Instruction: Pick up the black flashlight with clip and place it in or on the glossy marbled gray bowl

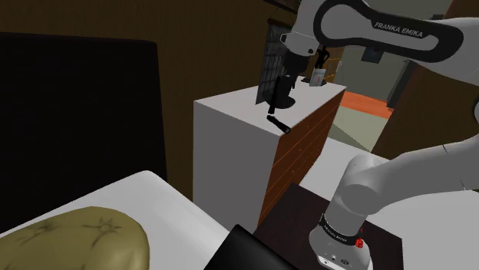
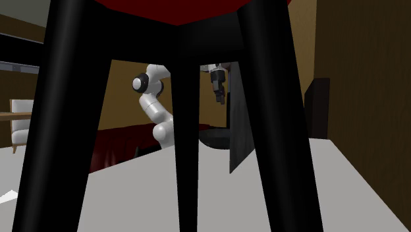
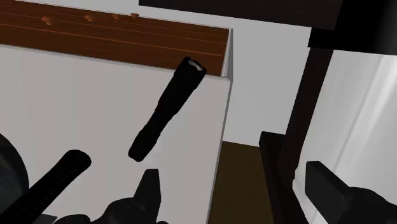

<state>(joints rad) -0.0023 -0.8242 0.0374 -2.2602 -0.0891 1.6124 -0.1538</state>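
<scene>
The black flashlight (image 3: 167,108) lies on the white cabinet top (image 3: 76,102), close to its edge, with its lens end toward the wooden front. In the shoulder view the flashlight (image 1: 276,125) rests just below my gripper (image 1: 282,93). My gripper (image 3: 235,191) hovers open above the top's edge; the flashlight is ahead of one finger (image 3: 149,189) and not between the two. A dark rounded shape (image 3: 9,175) beside that finger may be the bowl; I cannot tell. In the second exterior view the gripper (image 2: 219,97) hangs above a dark round dish (image 2: 214,138).
A second black cylinder (image 3: 57,181) lies by the rounded shape. A dark mesh panel (image 1: 270,57) and a black figurine on a white base (image 1: 317,75) stand at the back of the cabinet. Thick black stool legs (image 2: 72,118) block much of the second exterior view. A cushion (image 1: 69,242) lies nearby.
</scene>
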